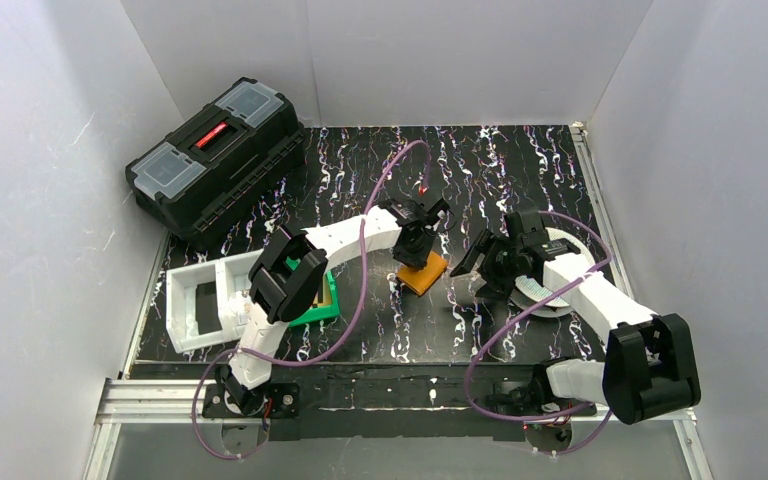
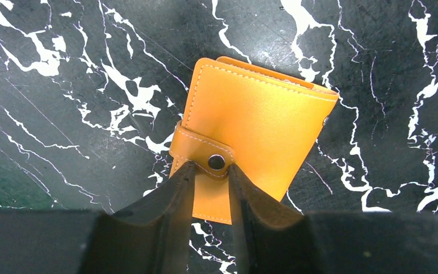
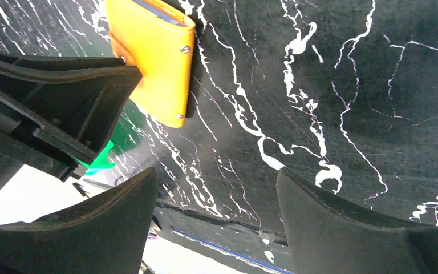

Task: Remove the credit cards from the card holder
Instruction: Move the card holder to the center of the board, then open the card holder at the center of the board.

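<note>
The card holder (image 1: 423,272) is an orange wallet lying folded shut on the black marbled table, its snap strap fastened. In the left wrist view my left gripper (image 2: 211,166) has its two fingertips pressed against either side of the strap tab of the card holder (image 2: 256,114), just at the metal snap. My right gripper (image 1: 490,272) hovers to the right of the wallet. Its fingers are wide open around bare table (image 3: 217,174), and the card holder (image 3: 159,57) shows at the upper left of that view. No credit cards show; the closed wallet hides its inside.
A black toolbox (image 1: 218,160) sits at the back left. A white tray (image 1: 185,320) with a dark flat rectangle in it stands at the left, with a green bin (image 1: 322,305) beside it under the left arm. A round white disc (image 1: 552,292) lies under the right arm.
</note>
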Tool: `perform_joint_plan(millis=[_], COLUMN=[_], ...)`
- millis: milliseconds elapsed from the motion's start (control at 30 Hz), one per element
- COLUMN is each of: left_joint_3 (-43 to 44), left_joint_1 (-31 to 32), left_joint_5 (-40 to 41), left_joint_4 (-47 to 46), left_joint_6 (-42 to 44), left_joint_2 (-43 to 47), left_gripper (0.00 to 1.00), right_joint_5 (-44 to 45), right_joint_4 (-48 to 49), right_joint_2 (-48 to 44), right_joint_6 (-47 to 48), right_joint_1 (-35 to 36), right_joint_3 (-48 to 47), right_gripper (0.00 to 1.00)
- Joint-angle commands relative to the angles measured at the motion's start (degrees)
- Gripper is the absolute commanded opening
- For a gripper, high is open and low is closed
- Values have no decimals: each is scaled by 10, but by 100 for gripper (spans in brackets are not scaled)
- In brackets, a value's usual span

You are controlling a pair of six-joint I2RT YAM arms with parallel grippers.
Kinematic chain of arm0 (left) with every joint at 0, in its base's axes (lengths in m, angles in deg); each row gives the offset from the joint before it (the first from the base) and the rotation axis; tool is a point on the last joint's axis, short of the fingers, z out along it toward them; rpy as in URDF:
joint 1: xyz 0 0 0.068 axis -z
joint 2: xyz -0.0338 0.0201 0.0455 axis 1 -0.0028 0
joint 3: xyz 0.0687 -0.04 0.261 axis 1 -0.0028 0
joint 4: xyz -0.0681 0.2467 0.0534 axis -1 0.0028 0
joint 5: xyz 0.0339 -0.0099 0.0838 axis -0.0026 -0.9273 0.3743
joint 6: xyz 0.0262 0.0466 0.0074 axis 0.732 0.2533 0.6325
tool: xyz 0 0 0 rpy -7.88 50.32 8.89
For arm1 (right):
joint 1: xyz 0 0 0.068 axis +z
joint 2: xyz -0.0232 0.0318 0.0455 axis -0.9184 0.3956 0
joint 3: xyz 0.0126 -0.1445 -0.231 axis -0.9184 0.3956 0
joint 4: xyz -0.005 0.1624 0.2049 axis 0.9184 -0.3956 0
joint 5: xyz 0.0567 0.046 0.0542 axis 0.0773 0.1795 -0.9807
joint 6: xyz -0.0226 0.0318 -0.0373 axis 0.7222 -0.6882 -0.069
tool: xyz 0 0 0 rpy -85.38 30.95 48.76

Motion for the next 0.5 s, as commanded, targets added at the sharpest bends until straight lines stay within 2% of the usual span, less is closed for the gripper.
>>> perform_joint_plan(millis=[0, 167, 467], left_joint_3=[2, 14, 0], left_joint_1=[1, -1, -28], left_joint_5=[23, 10, -74], left_joint_4=[21, 40, 56], left_joint_6=[-8, -23, -83], left_joint_2=[-29, -33, 21], left_gripper=[22, 2, 0], right_joint_5=[8, 1, -8], right_joint_4=[21, 28, 56], right_joint_2=[11, 27, 75], right_joint_6=[8, 15, 20], right_joint_1=[3, 3, 15], right_joint_3=[5, 4, -6], right_gripper=[82, 82, 81])
